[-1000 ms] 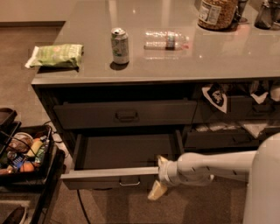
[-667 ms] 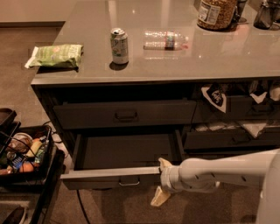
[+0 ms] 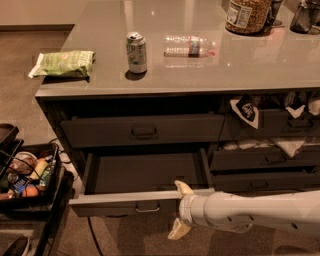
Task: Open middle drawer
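The middle drawer [image 3: 145,175] is seen pulled well out of the dark-grey cabinet, at about 6 o'clock in the view. Its flat, smooth inner floor is exposed, and a pale rim is shown along the top of its front panel. A small rectangular pull handle [image 3: 148,206] is fixed at the centre of that front.

The end effector [image 3: 176,210] is found at the right end of the drawer front, at 3 o'clock from the handle. Its two cream-coloured fingers [image 3: 183,189] are held apart, one lying over the top edge of the panel and the other below it. Whether the panel is actually touched cannot be told. The fingers are carried by a rounded white arm [image 3: 250,212] that enters from 4 o'clock.

On the glossy grey tabletop [image 3: 250,65] a cylindrical drink can [image 3: 136,52] stands upright at 11 o'clock. A clear plastic bottle [image 3: 189,45] with a red-and-white label lies on its side at 3 o'clock from the can. A crinkled green snack bag [image 3: 64,63] lies at the tabletop's 9 o'clock edge. A jar [image 3: 248,14] with a white printed label is placed at 1 o'clock. No writing on any of these can be read.

The upper drawer [image 3: 142,130] is shut directly above the open one. At 9 o'clock a wire basket [image 3: 50,155] of mixed items is seen on a black rack.
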You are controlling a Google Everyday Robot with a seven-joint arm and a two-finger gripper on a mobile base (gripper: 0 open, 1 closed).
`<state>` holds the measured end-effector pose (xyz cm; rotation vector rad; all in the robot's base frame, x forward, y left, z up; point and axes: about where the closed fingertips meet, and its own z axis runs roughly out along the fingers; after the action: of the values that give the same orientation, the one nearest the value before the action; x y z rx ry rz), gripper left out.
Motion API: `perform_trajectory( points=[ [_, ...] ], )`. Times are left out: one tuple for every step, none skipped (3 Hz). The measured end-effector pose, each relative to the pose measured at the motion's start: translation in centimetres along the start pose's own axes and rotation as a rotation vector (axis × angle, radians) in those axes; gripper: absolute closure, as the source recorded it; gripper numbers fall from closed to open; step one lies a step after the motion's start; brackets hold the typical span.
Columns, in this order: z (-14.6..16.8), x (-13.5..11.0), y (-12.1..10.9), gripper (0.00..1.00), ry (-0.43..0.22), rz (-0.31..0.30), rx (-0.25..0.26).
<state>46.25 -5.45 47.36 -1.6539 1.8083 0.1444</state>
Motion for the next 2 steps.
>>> perform_trajectory(
  points=[
    [0.00,0.00,0.00,0.00,0.000,0.000,0.000],
    [0.00,0.00,0.00,0.19,0.000,0.000,0.000]
  ],
)
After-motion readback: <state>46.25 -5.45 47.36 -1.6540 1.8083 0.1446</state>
